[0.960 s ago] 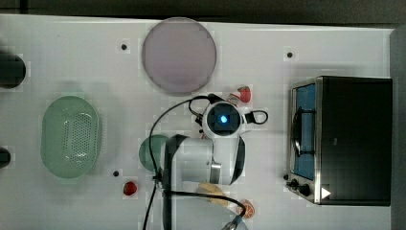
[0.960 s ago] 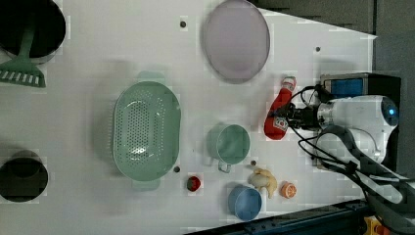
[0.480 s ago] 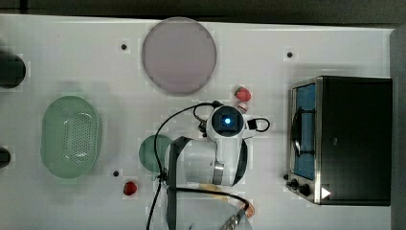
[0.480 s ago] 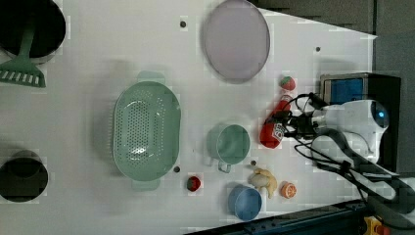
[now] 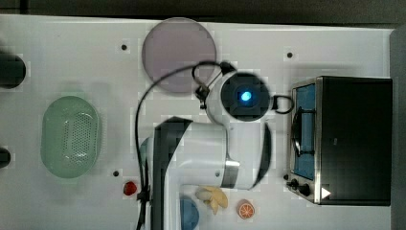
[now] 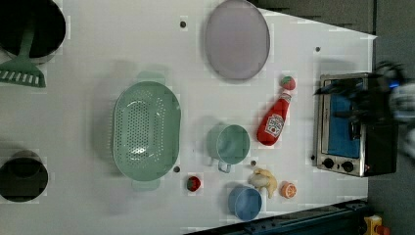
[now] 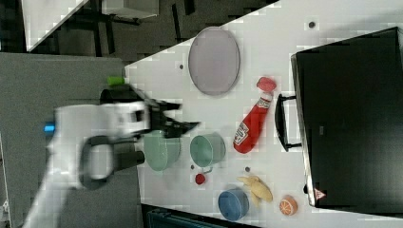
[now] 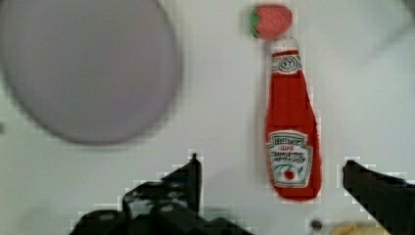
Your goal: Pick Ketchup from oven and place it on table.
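Ketchup point(image 6: 273, 122) lies flat on the table point(image 6: 88, 49), on its side, just beside the oven point(image 6: 350, 125) and well clear of its shut glass door. It rests apart from the green cup point(image 6: 230, 144) and its white cap touches, or very nearly touches, a small strawberry point(image 6: 288, 82). By the look of it the bottle is already out of the oven and set down, which is all the task asks for.

The gripper point(image 8: 271, 196) hangs above the bottle with its jaws spread about as wide as they go and nothing between them. In the wrist view one dark finger point(image 8: 188, 181) stands to one side of the label and the other well off to the far side, neither touching the plastic. I read that as a release: the jaws are open so the bottle stays put.

The bottle's long axis runs up the left view, tilted slightly, cap toward the purple plate point(image 6: 237, 39) end of the table and fat base toward the banana point(image 6: 263, 180).
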You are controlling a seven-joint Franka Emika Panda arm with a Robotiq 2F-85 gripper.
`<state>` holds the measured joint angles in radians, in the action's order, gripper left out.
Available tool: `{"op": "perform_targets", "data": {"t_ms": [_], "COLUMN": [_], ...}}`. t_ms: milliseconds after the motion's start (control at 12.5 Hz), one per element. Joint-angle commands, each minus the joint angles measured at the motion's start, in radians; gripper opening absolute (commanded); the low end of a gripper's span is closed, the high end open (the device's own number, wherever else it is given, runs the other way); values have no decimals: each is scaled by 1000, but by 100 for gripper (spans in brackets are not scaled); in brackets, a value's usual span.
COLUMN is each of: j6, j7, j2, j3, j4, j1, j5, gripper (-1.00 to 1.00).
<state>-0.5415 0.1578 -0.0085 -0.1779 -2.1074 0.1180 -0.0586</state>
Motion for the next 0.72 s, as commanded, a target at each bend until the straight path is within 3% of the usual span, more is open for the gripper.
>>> {"op": "perform_targets", "data": {"t_ms": [80,400,720], "j6": [236,545,559], "j7": [-131,-159,-159], "j2": [-38,-34,-35], "j3": [-17,-28,-27], "j4": [233,456,527], "j1": [-15,-16,-16], "j5": [34,79,79], "gripper": [100,100,100]}}
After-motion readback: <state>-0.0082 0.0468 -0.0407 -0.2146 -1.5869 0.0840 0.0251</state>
